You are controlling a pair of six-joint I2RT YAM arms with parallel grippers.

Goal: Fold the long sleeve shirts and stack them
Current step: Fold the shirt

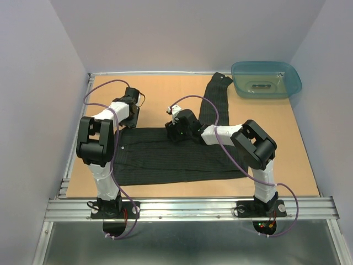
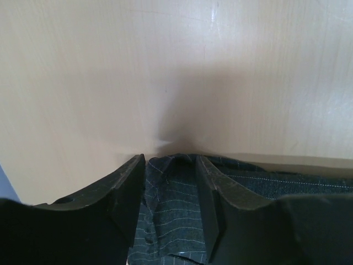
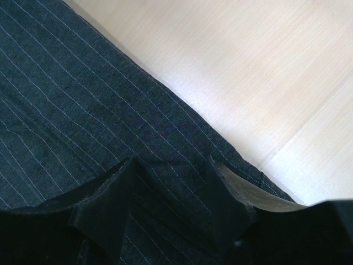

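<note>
A: What is found nearest?

B: The left arm (image 1: 102, 143) and the right arm (image 1: 253, 146) are bolted side by side to a metal rail (image 1: 193, 205) at the near edge of the table (image 1: 298, 165). Purple cables (image 1: 220, 143) are looped along both.

A: Where is the shirt laid?

B: The shirt (image 1: 176, 160) is spread flat just beyond the rail, across the middle of the table, with its long side running left to right. It is black, and thin pale pinstripes are seen on it in both wrist views.

A: How is the left gripper set?

B: The left gripper (image 2: 170, 163) is found at the far left corner of the shirt. Its fingers (image 2: 129, 187) are held apart on either side of a small ridge of cloth raised at the shirt's edge, with bare table beyond. That ridge is not yet pinched.

A: And the right gripper?

B: The right gripper (image 3: 171, 163) is placed at the far edge of the shirt, about midway along it. Its fingers (image 3: 110, 193) are spread, and flat striped cloth is seen between the tips. The shirt's edge is crossed by one finger, with pale wood just beside it.

A: What is seen farther back?

B: One sleeve (image 1: 216, 99) is stretched away from the body of the shirt toward the far edge of the table. A teal tub (image 1: 289, 83) is set in the far right corner, near the sleeve's end.
</note>
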